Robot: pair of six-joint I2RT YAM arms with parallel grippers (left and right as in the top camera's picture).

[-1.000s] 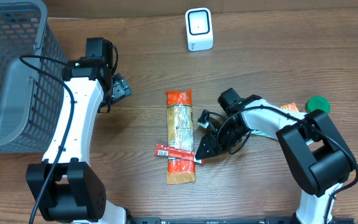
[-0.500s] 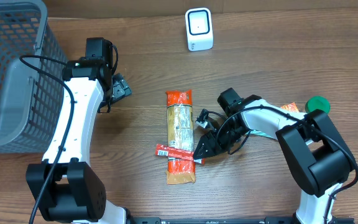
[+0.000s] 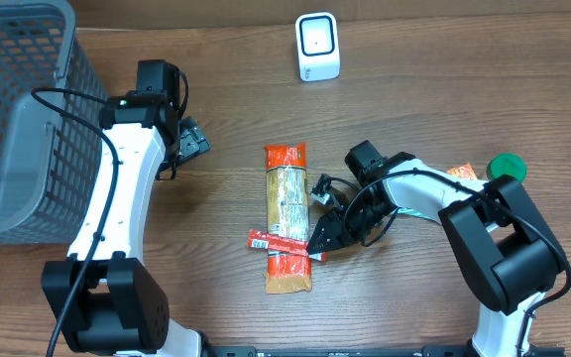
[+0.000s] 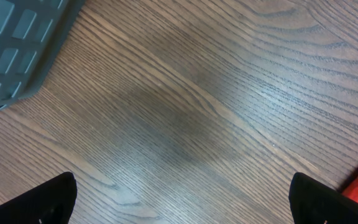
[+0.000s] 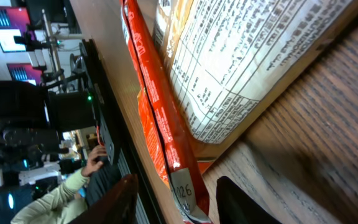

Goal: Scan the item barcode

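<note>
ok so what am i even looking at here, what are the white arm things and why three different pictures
It's a robot: a left arm and a right arm at a wooden table. One picture looks down from above; the other two come from a camera on each wrist. On the table lie a grey basket, a white scanner, a long snack pack with a thin red stick across it, and a green lid. The left claw is open over bare wood, holding nothing. The right claw has a finger on either side of the stick's end, not yet pinching it.
</note>
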